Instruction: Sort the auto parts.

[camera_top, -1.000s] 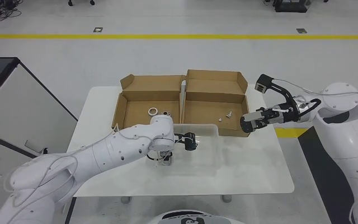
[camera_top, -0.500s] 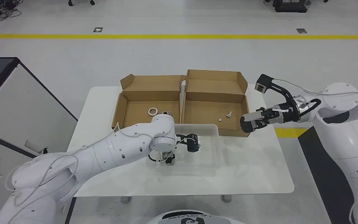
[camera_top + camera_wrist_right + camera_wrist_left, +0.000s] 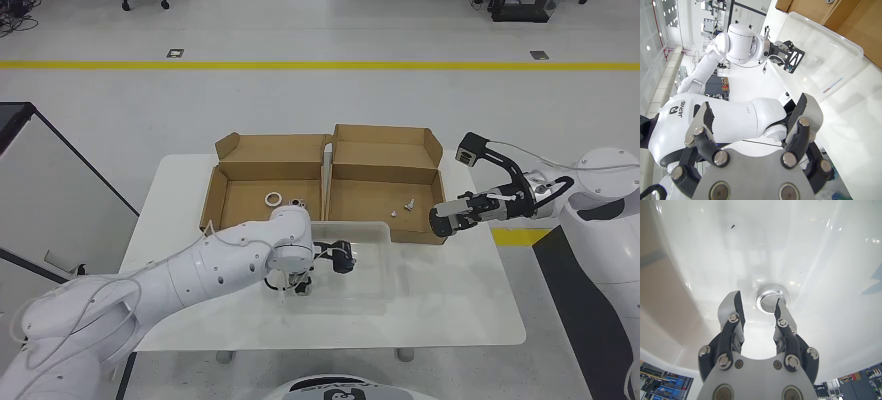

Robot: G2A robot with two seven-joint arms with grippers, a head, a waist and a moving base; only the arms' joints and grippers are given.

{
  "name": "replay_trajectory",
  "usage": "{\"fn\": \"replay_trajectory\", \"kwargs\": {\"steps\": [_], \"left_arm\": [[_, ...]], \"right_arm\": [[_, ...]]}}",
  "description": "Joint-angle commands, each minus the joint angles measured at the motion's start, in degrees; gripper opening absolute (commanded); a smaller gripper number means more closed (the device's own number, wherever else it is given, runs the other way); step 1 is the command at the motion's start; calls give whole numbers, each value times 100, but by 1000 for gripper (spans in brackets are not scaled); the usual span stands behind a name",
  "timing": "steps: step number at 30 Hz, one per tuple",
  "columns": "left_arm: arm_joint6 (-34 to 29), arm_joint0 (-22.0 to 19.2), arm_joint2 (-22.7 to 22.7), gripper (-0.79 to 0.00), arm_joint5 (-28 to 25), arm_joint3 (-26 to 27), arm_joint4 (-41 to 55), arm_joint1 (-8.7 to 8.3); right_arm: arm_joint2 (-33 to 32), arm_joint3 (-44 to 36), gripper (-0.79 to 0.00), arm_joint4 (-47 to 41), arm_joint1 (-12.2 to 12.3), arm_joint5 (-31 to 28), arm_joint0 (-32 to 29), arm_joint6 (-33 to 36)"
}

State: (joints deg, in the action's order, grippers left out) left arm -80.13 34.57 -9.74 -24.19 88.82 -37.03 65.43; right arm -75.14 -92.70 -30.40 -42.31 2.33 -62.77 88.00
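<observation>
A silver metal ring [image 3: 772, 298] lies on the floor of the clear plastic bin [image 3: 372, 232]. My left gripper [image 3: 758, 306] is down in the bin, open, with one fingertip [image 3: 777, 308] inside the ring and the other outside it. In the top view the left gripper [image 3: 298, 284] is at the bin's left end. My right gripper [image 3: 440, 220] hangs open and empty by the right cardboard box's corner; its fingers [image 3: 802, 108] hold nothing. A white ring [image 3: 271, 198] lies in the left cardboard box [image 3: 212, 195]. Small parts [image 3: 404, 207] lie in the right box [image 3: 385, 160].
The two open cardboard boxes stand side by side at the back of the white table [image 3: 450, 300], with the bin just in front of them. The right wrist view shows the left arm [image 3: 745, 45] over the bin [image 3: 838, 49]. Free tabletop lies at front right.
The left arm has shifted slightly to the right. The right arm has not moved.
</observation>
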Motion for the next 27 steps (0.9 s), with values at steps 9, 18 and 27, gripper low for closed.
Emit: {"fn": "replay_trajectory", "kwargs": {"steps": [9,18,27], "left_arm": [[-18,14,0,-508,18,-9,25,1],[13,85,0,-502,-13,-65,-8,-3],[44,119,0,-785,-43,-154,-28,31]], "right_arm": [[0,0,0,0,0,0,0,0],[0,0,0,0,0,0,0,0],[0,0,0,0,0,0,0,0]]}}
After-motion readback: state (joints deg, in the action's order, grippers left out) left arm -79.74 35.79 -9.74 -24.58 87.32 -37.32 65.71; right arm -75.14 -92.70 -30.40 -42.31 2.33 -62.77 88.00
